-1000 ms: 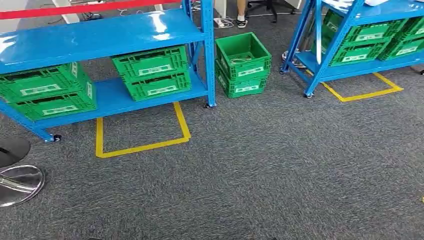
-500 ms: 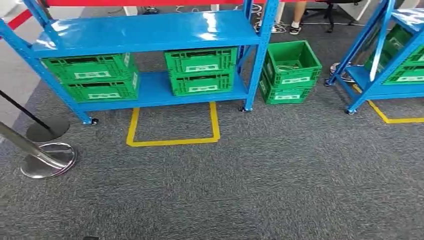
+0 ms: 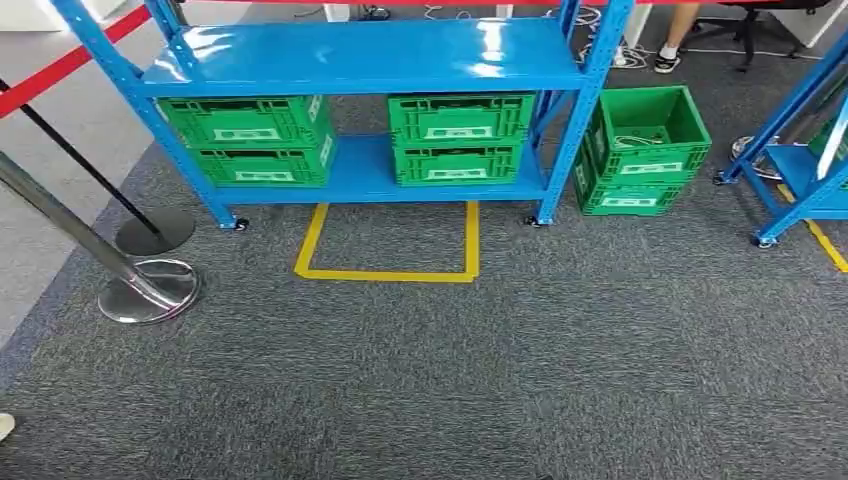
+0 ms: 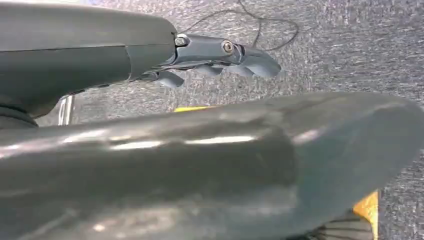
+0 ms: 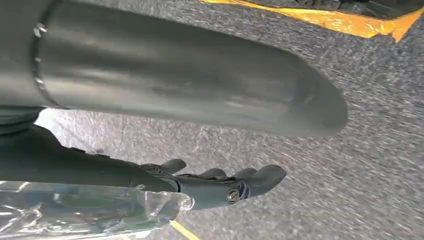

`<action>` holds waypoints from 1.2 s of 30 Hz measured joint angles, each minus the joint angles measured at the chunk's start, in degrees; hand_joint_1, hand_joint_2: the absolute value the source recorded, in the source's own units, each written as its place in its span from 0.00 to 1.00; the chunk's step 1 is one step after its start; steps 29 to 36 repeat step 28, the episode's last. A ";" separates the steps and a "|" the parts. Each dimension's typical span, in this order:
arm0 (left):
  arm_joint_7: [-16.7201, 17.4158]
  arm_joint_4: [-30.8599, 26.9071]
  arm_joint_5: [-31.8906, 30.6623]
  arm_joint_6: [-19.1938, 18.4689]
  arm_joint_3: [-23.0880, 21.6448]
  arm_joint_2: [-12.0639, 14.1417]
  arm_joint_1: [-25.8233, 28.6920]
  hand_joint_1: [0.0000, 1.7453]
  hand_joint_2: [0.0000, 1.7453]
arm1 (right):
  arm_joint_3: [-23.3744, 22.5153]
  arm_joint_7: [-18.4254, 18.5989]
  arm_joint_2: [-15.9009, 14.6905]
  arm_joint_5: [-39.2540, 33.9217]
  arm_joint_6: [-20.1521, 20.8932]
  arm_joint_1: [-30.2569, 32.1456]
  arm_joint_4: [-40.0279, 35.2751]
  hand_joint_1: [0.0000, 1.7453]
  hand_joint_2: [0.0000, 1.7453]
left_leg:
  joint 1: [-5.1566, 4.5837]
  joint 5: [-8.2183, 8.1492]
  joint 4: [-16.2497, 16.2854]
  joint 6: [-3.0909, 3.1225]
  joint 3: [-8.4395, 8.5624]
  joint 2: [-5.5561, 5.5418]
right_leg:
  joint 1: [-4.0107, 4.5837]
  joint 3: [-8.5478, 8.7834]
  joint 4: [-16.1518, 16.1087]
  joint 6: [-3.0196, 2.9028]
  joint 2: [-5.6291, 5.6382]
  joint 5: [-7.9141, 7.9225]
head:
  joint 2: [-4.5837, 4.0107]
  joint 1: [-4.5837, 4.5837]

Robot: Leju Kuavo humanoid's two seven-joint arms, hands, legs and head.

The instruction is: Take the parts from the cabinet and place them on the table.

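A blue shelf rack [image 3: 370, 55] stands ahead in the head view, with two stacks of green crates [image 3: 250, 130] [image 3: 460, 135] on its lower shelf. My left hand [image 4: 220, 55] hangs over the grey carpet, its fingers stretched out with nothing in them. My right hand [image 5: 215, 185] also hangs over the carpet, open and empty, and clear plastic shows beyond the back of its fingers.
Two more green crates [image 3: 645, 150] are stacked on the floor right of the rack. A yellow tape outline [image 3: 390, 272] marks the carpet in front. Chrome stanchion bases [image 3: 150, 290] with a red belt [image 3: 60, 65] stand at left. A second blue rack [image 3: 800, 170] is at right.
The whole picture has slid to the right, so my view has turned left. The rack now sits centred and the stanchions have come fully into view.
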 joint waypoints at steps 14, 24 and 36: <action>2.99 0.00 -1.44 0.41 -0.07 0.00 -0.18 0.00 1.00 | -2.14 -0.59 -0.07 -3.71 5.22 -0.26 0.00 0.00 1.00 | 0.99 -0.01 0.23 2.27 0.08 -4.09 | -1.89 -1.04 1.48 4.43 3.79 0.87 | 0.00 0.98; -0.96 -0.09 -0.37 -1.97 -0.04 0.42 0.11 0.00 0.00 | -2.91 -0.53 0.24 -3.04 6.95 -0.47 0.02 0.00 0.00 | 0.70 0.47 0.09 0.84 -0.42 -4.43 | -1.43 -0.71 0.07 2.02 4.52 0.63 | 0.00 1.03; -1.14 -0.09 -0.39 -1.99 -0.07 0.42 0.11 0.00 0.00 | -2.89 0.22 0.24 -2.47 7.37 -0.50 0.02 0.00 0.00 | 0.78 0.49 0.01 0.56 -0.43 -4.43 | -1.29 -0.72 0.09 1.76 4.53 0.63 | 0.00 1.07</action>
